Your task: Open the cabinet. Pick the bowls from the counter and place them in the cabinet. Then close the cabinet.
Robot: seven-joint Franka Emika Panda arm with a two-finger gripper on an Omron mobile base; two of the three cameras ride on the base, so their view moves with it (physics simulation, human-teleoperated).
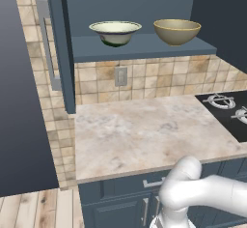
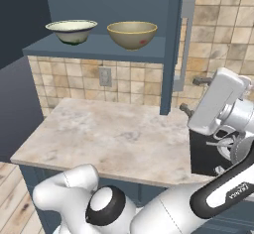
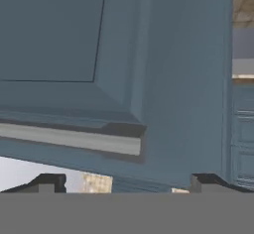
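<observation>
Both bowls sit on the open cabinet's shelf [image 1: 144, 48]: the cream-green bowl [image 1: 115, 32] left, the mustard bowl [image 1: 177, 31] right, apart. Below lies the marbled bench [image 1: 144, 135]. The end effector [image 3: 124, 181], fingertips spread wide, faces the right door [image 3: 163, 79] beside its silver handle [image 3: 69, 139].

The dark blue-grey cabinet [image 1: 144, 48] stands open, both doors swung wide. On its shelf sit the two bowls, upright and apart: the pale cream-green bowl [image 1: 115, 32] to the left, the mustard bowl [image 1: 176, 31] to the right. Below lies the marbled beige counter [image 1: 144, 133].
</observation>
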